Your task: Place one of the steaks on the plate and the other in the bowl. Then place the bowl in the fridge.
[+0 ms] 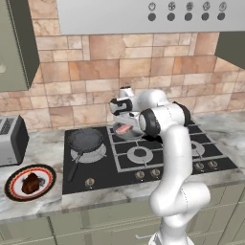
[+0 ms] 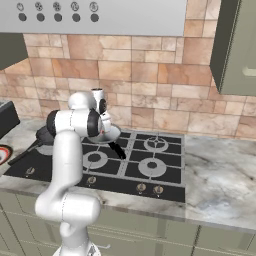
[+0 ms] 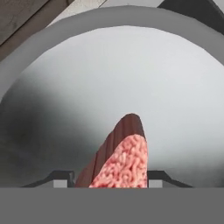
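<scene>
My gripper (image 3: 107, 180) is down in the silver pan (image 3: 52, 78), jaws either side of the pale raw steak (image 3: 122, 164); whether they've bitten yet, I can't tell. Dark steak (image 1: 31, 183) already sits on the plate (image 1: 48, 171), so this one's for the bowl. Next: firm grip, lift clear. Left base view gives the stove (image 1: 139, 155) and plate; hand view gives the close-up.

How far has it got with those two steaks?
One part looks done: the dark steak lies on the plate. Now the gripper is down in the silver pan on the stove, its tips either side of the pink steak; whether they grip yet is unclear. Left: that steak into a bowl, then the bowl into the fridge.
</scene>
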Controlling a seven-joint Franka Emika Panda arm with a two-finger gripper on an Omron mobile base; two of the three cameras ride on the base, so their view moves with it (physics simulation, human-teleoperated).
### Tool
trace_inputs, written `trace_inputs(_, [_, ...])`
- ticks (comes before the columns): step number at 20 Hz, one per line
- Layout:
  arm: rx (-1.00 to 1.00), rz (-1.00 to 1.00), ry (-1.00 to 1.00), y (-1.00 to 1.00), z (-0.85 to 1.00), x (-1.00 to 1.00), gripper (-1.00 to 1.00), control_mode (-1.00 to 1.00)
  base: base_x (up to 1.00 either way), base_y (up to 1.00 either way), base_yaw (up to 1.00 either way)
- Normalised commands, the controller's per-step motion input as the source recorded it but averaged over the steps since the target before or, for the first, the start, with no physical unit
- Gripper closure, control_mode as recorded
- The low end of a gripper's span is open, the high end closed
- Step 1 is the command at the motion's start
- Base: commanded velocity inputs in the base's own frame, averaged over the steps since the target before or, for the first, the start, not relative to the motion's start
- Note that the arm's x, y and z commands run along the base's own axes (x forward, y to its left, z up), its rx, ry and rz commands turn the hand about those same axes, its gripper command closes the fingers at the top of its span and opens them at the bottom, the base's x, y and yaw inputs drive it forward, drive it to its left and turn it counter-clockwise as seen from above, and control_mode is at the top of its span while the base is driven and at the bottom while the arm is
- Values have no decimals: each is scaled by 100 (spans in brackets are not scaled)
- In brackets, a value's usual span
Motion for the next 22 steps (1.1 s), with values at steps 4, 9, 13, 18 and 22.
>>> trace_inputs(4, [0,-5,0,0,-7,-12,100,-100,0,0,0])
trace_inputs(9, [5,-3,0,-4,46,-10,100,-100,0,0,0])
trace_inputs(13, [10,-1,0,-14,68,-18,100,-100,0,0,0])
trace_inputs(18, [2,0,-24,-14,42,-62,100,-100,0,0,0])
trace_inputs(22, [0,0,-33,0,11,-84,100,-100,0,0,0])
